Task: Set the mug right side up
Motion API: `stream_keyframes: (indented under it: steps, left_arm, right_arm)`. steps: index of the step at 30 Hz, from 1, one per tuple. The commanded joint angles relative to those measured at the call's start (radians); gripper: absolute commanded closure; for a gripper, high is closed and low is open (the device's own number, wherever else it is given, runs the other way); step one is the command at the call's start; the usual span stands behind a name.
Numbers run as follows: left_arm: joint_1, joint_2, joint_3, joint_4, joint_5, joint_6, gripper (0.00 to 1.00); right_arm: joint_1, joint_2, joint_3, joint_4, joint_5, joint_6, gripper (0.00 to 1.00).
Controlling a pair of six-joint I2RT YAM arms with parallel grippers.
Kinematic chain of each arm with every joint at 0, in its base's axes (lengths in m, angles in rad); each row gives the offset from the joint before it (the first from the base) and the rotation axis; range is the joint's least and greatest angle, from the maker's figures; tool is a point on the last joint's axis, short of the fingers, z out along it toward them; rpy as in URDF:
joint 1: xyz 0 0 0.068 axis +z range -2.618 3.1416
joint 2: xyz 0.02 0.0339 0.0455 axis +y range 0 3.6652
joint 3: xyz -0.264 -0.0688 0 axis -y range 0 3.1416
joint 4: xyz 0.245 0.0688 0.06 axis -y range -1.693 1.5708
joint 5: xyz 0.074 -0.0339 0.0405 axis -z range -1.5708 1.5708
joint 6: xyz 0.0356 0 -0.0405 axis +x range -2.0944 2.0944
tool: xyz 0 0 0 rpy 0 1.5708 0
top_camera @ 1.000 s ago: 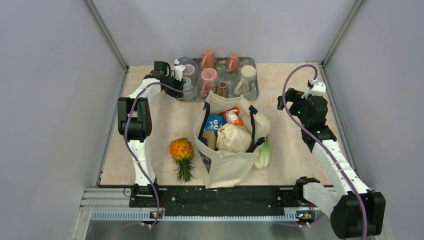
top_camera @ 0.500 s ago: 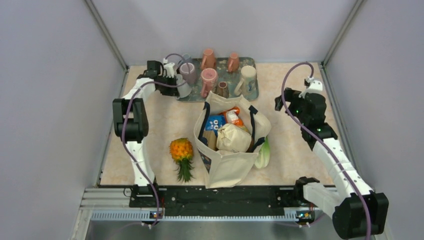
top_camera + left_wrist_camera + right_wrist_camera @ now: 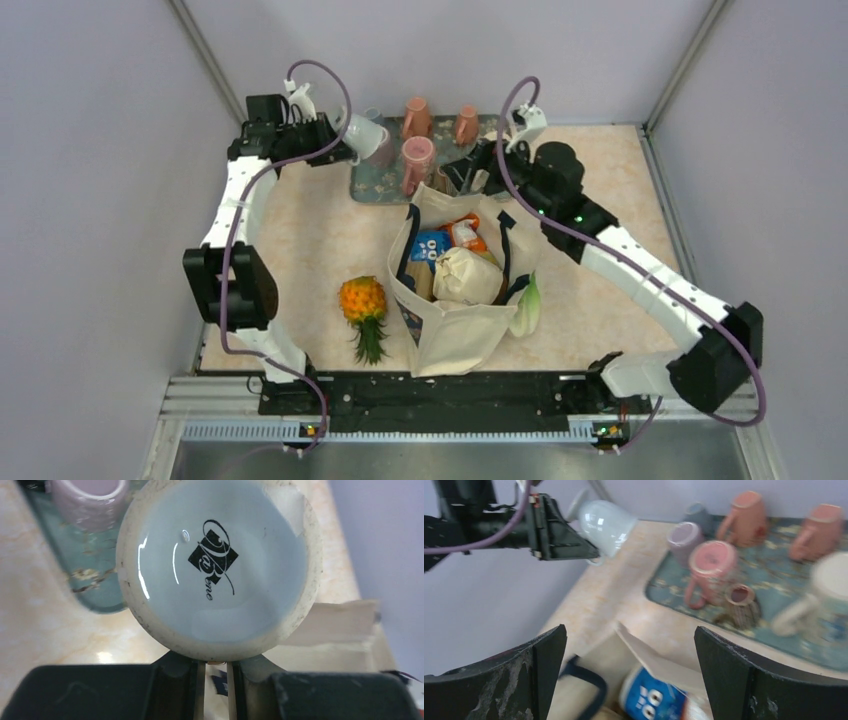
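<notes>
A pale white mug (image 3: 364, 132) hangs tilted in the air over the left end of the teal tray (image 3: 372, 187). My left gripper (image 3: 338, 143) is shut on its handle. The left wrist view looks at the mug's glazed base (image 3: 217, 565) with a black logo, with my left gripper (image 3: 215, 672) nearly closed just below it. The right wrist view shows the mug (image 3: 606, 521) lying sideways in the left gripper (image 3: 586, 555). My right gripper (image 3: 462, 172) is open and empty over the bag's back edge, and it shows wide open in its own view (image 3: 631, 640).
The tray (image 3: 774, 565) holds pink mugs (image 3: 711, 560), a purple mug (image 3: 684, 537), a cream mug (image 3: 824, 597) and a small brown cup (image 3: 741, 600). A full canvas bag (image 3: 460, 300) stands mid-table, a pineapple (image 3: 363, 305) to its left.
My left arm has lifted the white mug off the tray, tilting it. My right arm has swung left from the right side to the bag and tray.
</notes>
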Motion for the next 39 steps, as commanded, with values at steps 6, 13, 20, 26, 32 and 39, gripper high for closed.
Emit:
stream_keyframes:
  steps: [6, 13, 20, 26, 32, 39]
  left_arm:
    - [-0.067, -0.195, 0.066, 0.034, 0.27, -0.179, 1.0]
    - [-0.149, -0.236, 0.071, 0.042, 0.324, -0.24, 1.0]
    - [-0.249, -0.24, 0.071, 0.062, 0.35, -0.266, 1.0]
    - [-0.281, -0.25, -0.005, 0.16, 0.435, -0.339, 1.0]
    - [-0.273, -0.254, -0.004, 0.142, 0.4, -0.304, 0.59]
    - [-0.195, -0.239, 0.051, 0.052, 0.221, -0.175, 0.01]
  right_arm:
    - [0.109, 0.25, 0.233, 0.315, -0.174, 0.236, 0.02]
    - [0.109, 0.306, 0.28, 0.351, -0.16, 0.281, 0.07]
    - [0.109, 0.307, 0.273, 0.423, -0.165, 0.333, 0.18]
    - [0.088, 0.293, 0.241, 0.581, -0.188, 0.409, 0.86]
    - [0.052, 0.235, 0.192, 0.539, -0.107, 0.395, 1.0]
    - [0.011, 0.136, 0.314, 0.115, 0.108, 0.117, 1.0]
